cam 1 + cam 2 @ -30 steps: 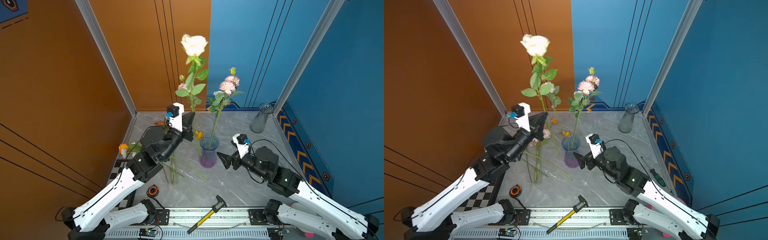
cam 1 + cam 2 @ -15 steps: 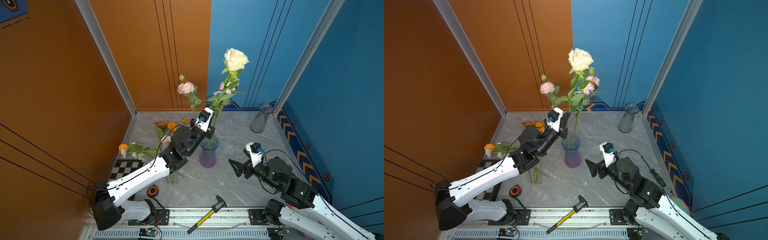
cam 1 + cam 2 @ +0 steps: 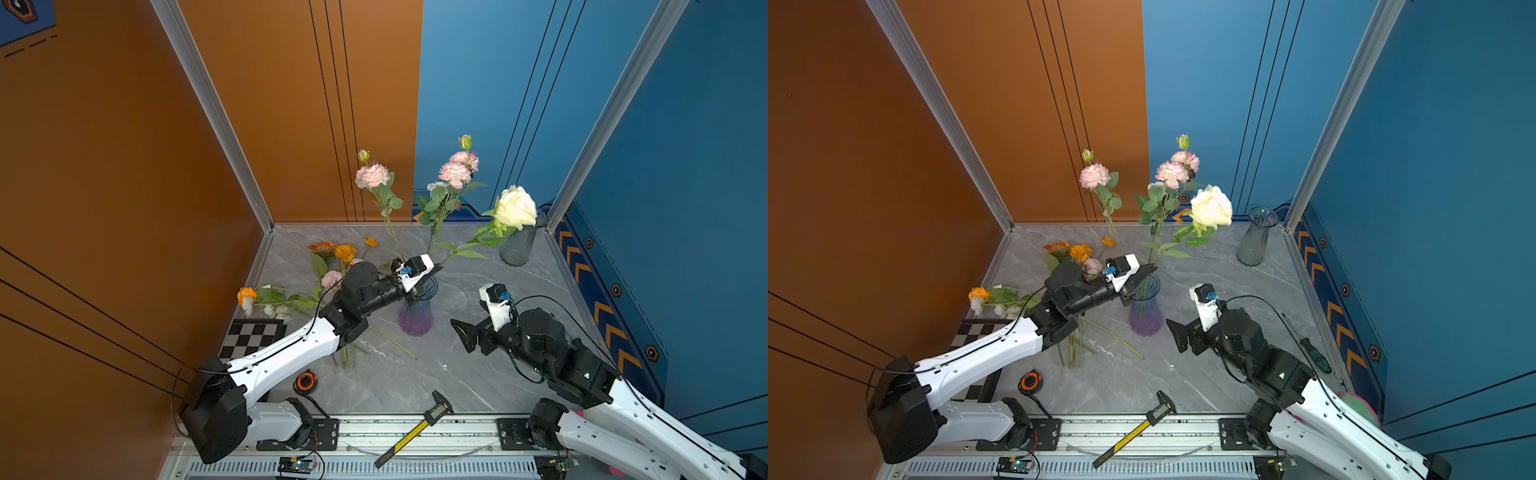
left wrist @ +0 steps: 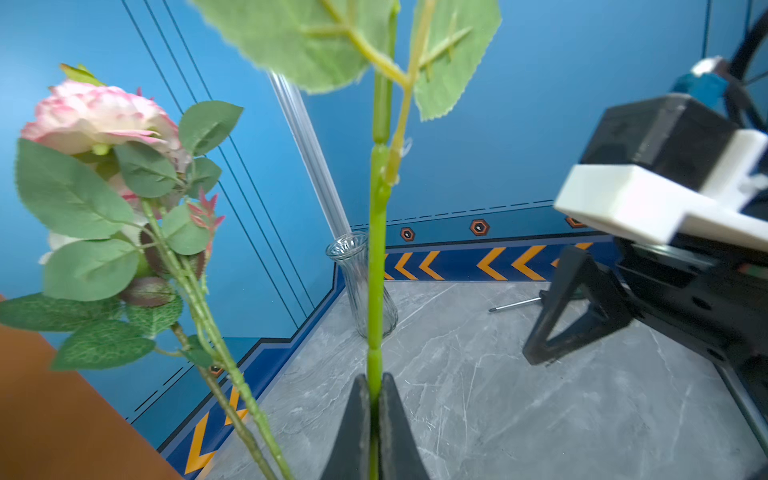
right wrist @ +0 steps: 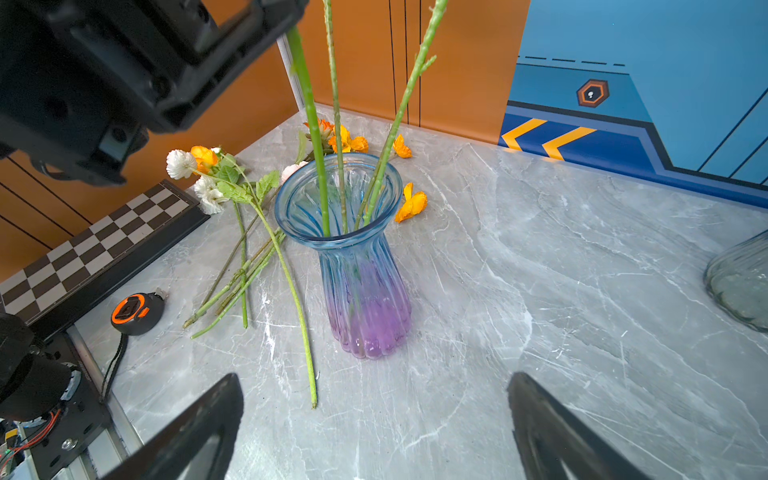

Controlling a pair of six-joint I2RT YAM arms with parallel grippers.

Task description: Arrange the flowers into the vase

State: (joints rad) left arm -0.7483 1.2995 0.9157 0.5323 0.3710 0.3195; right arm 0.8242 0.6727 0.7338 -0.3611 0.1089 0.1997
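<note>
A blue-to-purple glass vase (image 3: 417, 316) (image 3: 1145, 316) (image 5: 361, 266) stands mid-table with two pink flowers (image 3: 372, 176) (image 3: 457, 172) upright in it. My left gripper (image 3: 434, 271) (image 3: 1150, 270) (image 4: 375, 386) hovers over the vase mouth, shut on the green stem (image 4: 376, 249) of a cream rose (image 3: 515, 208) (image 3: 1212, 206). The rose leans right, its lower stem (image 5: 316, 145) reaching down into the vase. My right gripper (image 3: 460, 336) (image 3: 1175, 336) (image 5: 376, 380) is open and empty, right of the vase. More flowers (image 3: 345, 251) (image 3: 247, 295) lie on the table at the left.
A clear glass vase (image 3: 517, 245) (image 3: 1254, 241) stands in the back right corner. A chessboard (image 3: 253, 334), a tape measure (image 3: 305, 380) and a caliper (image 3: 415, 432) lie near the front. A screwdriver (image 3: 1312, 353) rests by the right wall.
The left arm carried the cream rose from the left over to the vase, lowered it and tipped its bloom to the right. The right gripper backed away from the vase, still open.
</note>
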